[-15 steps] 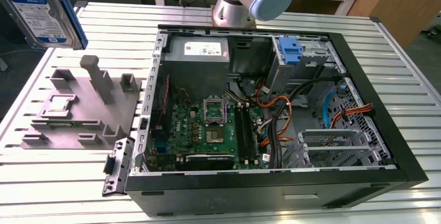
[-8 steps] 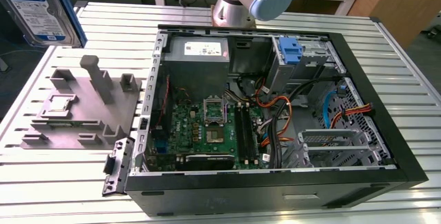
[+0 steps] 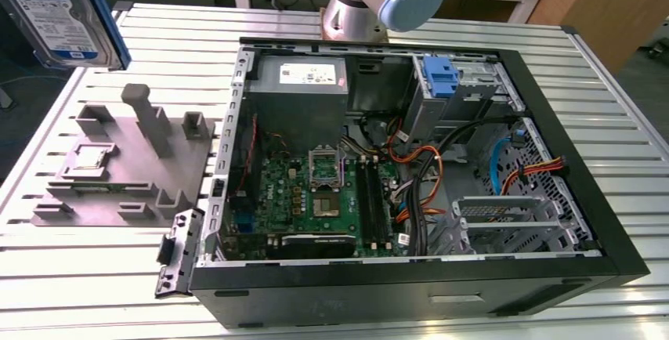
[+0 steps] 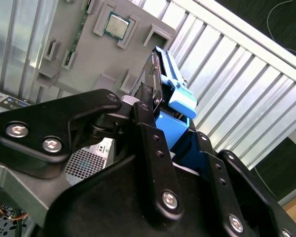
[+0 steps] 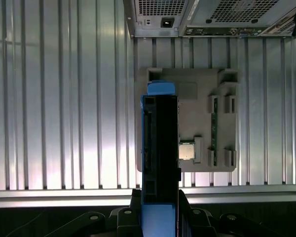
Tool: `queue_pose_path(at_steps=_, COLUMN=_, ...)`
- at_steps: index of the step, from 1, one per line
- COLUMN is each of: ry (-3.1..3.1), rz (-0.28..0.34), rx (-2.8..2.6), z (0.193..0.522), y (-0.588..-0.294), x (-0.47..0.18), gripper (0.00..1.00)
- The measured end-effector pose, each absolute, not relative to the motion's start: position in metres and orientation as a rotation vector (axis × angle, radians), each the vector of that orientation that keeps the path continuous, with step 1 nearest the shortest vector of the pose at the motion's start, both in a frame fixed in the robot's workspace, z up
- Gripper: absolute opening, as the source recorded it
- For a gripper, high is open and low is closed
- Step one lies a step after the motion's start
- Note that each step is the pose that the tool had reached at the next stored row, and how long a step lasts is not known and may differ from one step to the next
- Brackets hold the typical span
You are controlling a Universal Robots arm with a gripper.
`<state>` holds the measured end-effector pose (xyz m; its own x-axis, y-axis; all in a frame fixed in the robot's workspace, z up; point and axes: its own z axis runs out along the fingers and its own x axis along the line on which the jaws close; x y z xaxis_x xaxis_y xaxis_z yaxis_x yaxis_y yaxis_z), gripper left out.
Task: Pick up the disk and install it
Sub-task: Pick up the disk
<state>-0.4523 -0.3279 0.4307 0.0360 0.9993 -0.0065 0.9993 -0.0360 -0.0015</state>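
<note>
- Exterior view: even indoor light, dimmer inside the computer case [image 3: 418,297].
- First wrist view: white glare streaks on the ribbed table [image 5: 54,163]; the disk [image 5: 160,143] edge reads near black.
- Second wrist view: same sheen on slats.

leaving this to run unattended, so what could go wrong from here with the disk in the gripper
1. The gripper clamps the disk at one end, with most of it sticking out beyond the grip; it could tilt or slip in a fast swing.
2. The grey fixture plate and its small chip appear to lie under the disk; a drop might hit them.
3. Loose cables cross the open case near the drive cages; they could snag the disk.
</note>
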Motion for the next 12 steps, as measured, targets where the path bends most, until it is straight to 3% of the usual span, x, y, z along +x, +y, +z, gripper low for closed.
queue_pose_path(at_steps=12, ry=2.179, rz=-0.009, rx=2.259, z=0.4356, y=-0.3279, x=-0.4523, gripper=0.37)
